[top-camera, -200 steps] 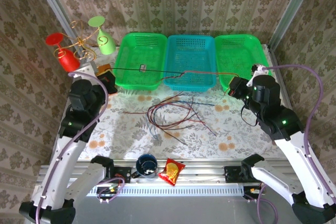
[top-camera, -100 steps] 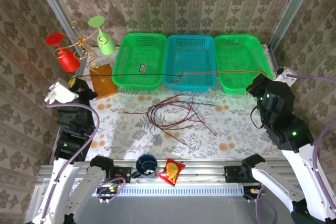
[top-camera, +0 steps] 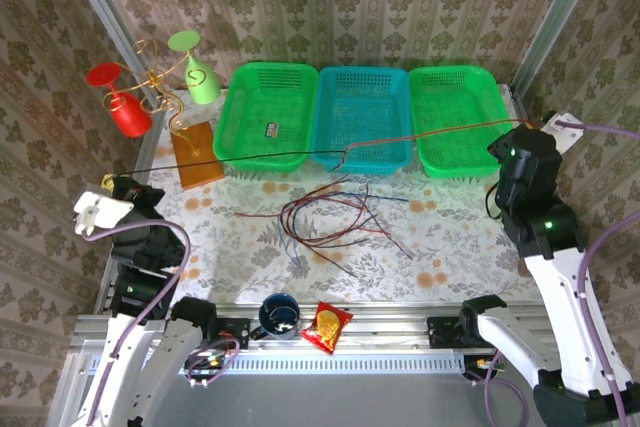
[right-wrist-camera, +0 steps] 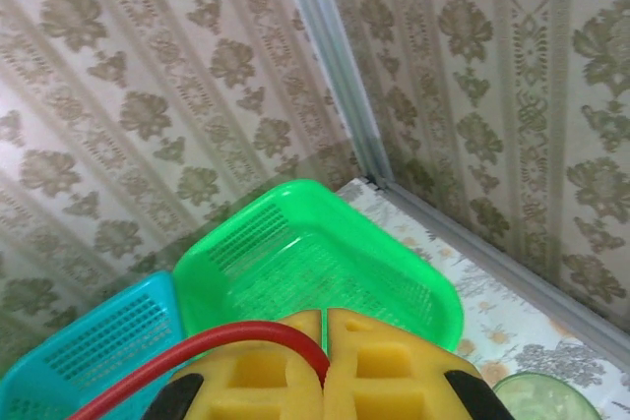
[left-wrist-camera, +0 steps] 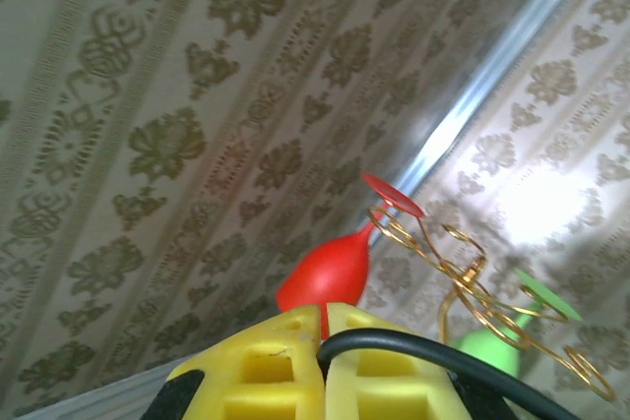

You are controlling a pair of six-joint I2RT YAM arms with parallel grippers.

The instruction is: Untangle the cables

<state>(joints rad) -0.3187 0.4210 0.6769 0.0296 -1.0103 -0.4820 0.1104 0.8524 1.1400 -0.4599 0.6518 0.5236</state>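
"Two are up: the left gripper [left-wrist-camera: 323, 341] pinches a black cable [left-wrist-camera: 423, 349], the right gripper [right-wrist-camera: 325, 341] a red cable [right-wrist-camera: 197, 346]."
"Most remains; the other cables [top-camera: 335, 217] lie tangled on the table [top-camera: 240, 247]."

The cables [top-camera: 330, 215] have smooth, slightly glossy plastic sheaths. The three baskets [top-camera: 290, 97] are shiny perforated plastic. A matt floral cloth [top-camera: 240, 242] lies over the table [top-camera: 450, 247], which is edged by a brushed metal rail [top-camera: 390, 319]. The fingers [left-wrist-camera: 261, 373] are matt yellow moulded plastic. The curly stand [top-camera: 160, 82] is polished gold wire on a wooden base [top-camera: 197, 154].
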